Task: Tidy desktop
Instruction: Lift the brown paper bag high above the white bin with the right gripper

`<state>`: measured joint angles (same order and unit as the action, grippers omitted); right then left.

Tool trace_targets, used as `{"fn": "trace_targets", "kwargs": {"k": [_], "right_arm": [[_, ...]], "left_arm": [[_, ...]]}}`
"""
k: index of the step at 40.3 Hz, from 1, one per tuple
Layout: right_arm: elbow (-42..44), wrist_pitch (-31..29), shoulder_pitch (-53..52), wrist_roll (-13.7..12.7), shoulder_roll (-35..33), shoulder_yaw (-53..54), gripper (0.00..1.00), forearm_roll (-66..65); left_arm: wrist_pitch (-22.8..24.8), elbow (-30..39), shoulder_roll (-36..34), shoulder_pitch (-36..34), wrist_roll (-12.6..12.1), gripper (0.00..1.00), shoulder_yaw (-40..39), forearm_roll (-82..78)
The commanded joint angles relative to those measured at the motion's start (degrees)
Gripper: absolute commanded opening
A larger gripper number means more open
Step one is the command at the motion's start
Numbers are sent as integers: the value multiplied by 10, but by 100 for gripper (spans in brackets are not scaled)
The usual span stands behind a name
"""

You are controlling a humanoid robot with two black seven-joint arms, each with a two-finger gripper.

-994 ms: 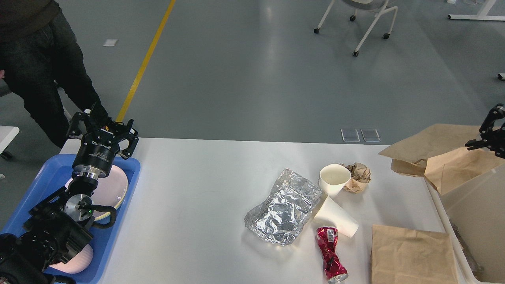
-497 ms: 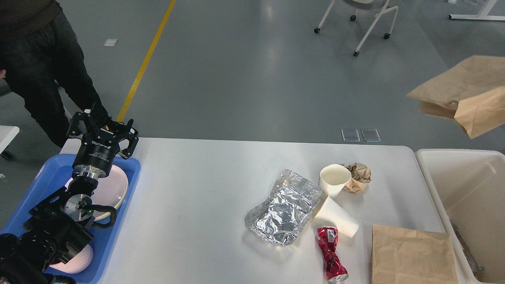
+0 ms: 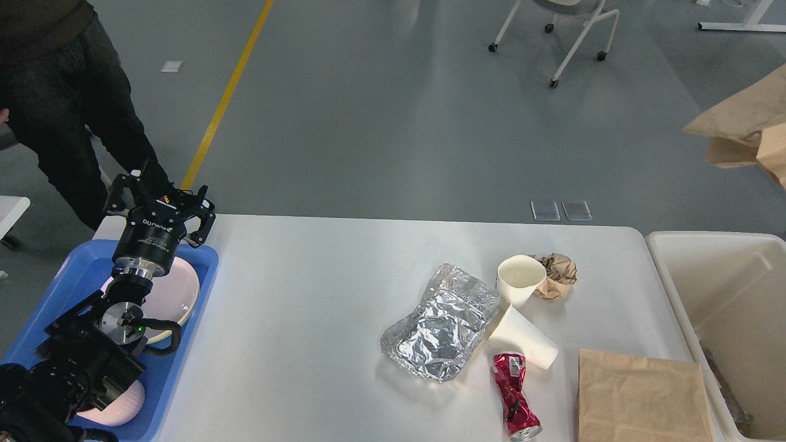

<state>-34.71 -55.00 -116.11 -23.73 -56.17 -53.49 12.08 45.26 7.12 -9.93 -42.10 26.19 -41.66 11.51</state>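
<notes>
Counter [image 3: 319,294], white, fills your lower view. Left hand [image 3: 161,199] hangs over the blue tray's [image 3: 196,258] far edge, fingers spread, holding nothing. Right hand is out of your view; a brown paper bag [image 3: 746,120] is in the air at the right edge, above the cream bin [image 3: 669,270]. On the counter: crumpled foil [image 3: 442,322], two white paper cups [image 3: 521,279], one upright, one on its side, a paper wad [image 3: 557,270], a crushed red can [image 3: 514,396], a flat brown bag [image 3: 642,402].
</notes>
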Motion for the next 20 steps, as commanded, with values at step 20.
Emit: {"fn": "trace_targets", "kwargs": {"k": [20], "right_arm": [[8,0,-1,0,-4,2,0,-9]], "left_arm": [[0,0,0,0,1,96,0,0]]}}
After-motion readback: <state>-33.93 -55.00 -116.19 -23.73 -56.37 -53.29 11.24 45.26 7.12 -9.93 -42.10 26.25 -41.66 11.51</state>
